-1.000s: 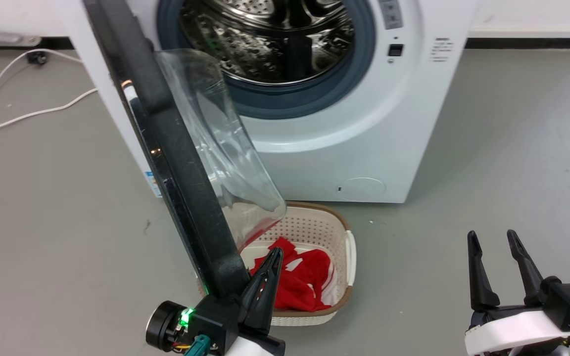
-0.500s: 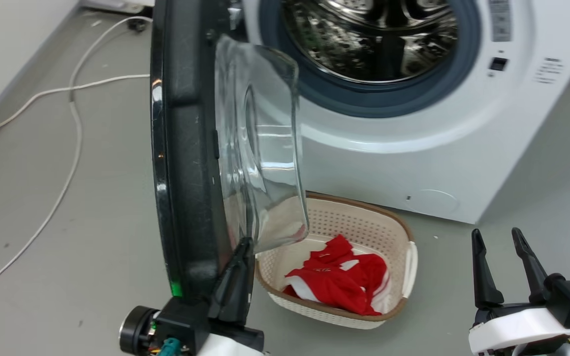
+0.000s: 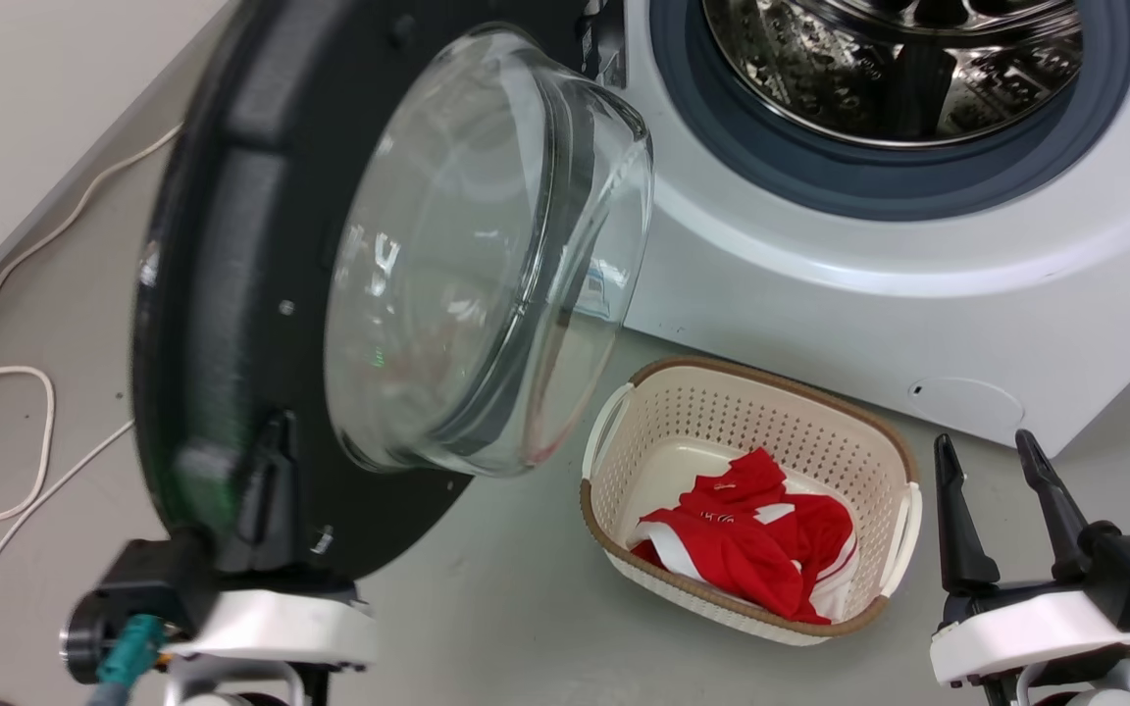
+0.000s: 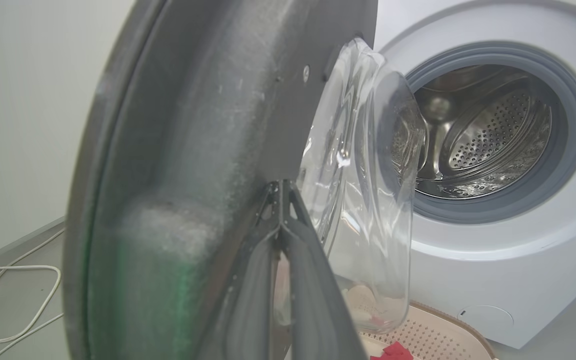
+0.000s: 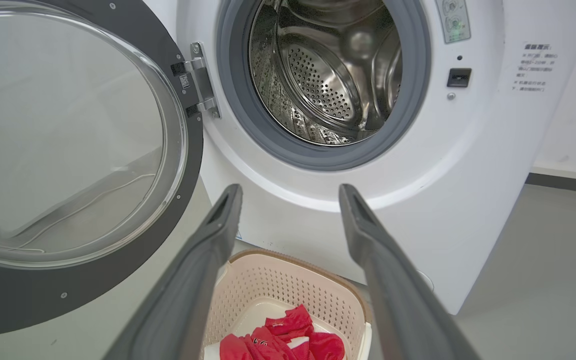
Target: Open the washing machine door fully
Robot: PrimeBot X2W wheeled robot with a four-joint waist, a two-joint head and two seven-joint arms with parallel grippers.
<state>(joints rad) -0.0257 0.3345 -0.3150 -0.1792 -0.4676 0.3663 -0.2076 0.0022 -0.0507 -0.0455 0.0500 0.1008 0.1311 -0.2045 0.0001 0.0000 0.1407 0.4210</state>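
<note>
Against the washing machine door [image 3: 231, 245], left gripper [image 4: 281, 220] pinched closed; right gripper [image 3: 983, 447] agape, empty. I'd arc it about the hinge [image 5: 201, 82].

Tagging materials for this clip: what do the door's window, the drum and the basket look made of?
The window of the washing machine door: likely clear glass, glossy, see-through. The drum: polished steel, perforated, mirror-like. The basket: apparently cream plastic, moulded holes, brown rim.

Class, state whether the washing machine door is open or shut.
Open: the washing machine door stands away from the machine on its hinge, exposing the steel drum.
</note>
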